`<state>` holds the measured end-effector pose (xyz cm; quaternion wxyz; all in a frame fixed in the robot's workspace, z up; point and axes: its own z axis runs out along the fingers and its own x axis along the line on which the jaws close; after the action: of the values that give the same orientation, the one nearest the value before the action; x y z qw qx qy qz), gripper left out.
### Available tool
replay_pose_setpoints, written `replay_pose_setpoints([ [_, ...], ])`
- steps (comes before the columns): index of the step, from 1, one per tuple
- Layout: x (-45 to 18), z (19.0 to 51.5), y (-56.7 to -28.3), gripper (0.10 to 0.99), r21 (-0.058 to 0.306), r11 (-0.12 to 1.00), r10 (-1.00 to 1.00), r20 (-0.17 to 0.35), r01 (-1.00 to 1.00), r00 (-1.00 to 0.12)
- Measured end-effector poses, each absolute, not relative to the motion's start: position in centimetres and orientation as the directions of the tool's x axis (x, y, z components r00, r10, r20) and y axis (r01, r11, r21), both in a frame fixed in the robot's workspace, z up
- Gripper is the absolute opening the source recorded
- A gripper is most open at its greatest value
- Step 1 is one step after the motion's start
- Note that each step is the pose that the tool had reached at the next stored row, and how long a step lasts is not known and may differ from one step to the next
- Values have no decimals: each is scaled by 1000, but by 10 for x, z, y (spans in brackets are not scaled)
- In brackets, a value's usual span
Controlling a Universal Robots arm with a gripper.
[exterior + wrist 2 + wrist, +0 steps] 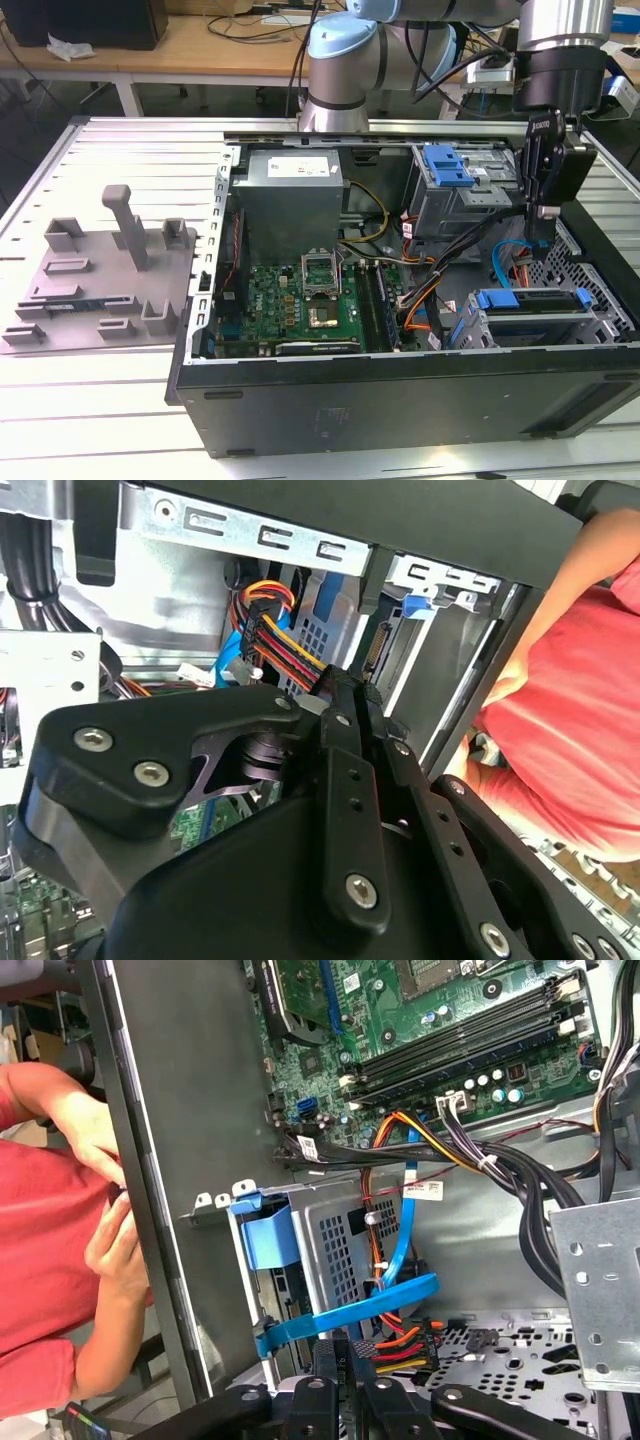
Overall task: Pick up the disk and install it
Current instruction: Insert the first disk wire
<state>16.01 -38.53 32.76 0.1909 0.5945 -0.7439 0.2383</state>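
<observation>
Gripper (541, 243) pressed together, holding something, hangs by silver metal disk w/ bright blue plastic carrier (528, 299), exterior view's right. Install step, I reckon: disk looks slotted in already; full seating needs a straight push.

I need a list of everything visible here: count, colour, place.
table: one, white, under everything
computer case: one, black, open, on table
disk: one, silver with blue carrier, in case, exterior view's right
power supply box: one, grey, in case
motherboard: one, green, in case
drive cage: one, grey, blue latch, in case
fixture: one, grey, on table, exterior view's left
person: one, red shirt, beside case
arm: one, silver and blue, behind case
gripper: one, black, shut, above disk
</observation>
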Motion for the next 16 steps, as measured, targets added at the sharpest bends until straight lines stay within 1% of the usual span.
replay_pose_setpoints([
  [5, 164, 332, -389, 165, -124, 180, -794, 567, -976, -219],
  [7, 164, 335, -394, 165, -122, 182, -802, 555, -976, -219],
  [14, 168, 340, -412, 165, -119, 184, -810, 544, -976, -219],
  [16, 168, 340, -417, 165, -116, 186, -820, 530, -976, -219],
])
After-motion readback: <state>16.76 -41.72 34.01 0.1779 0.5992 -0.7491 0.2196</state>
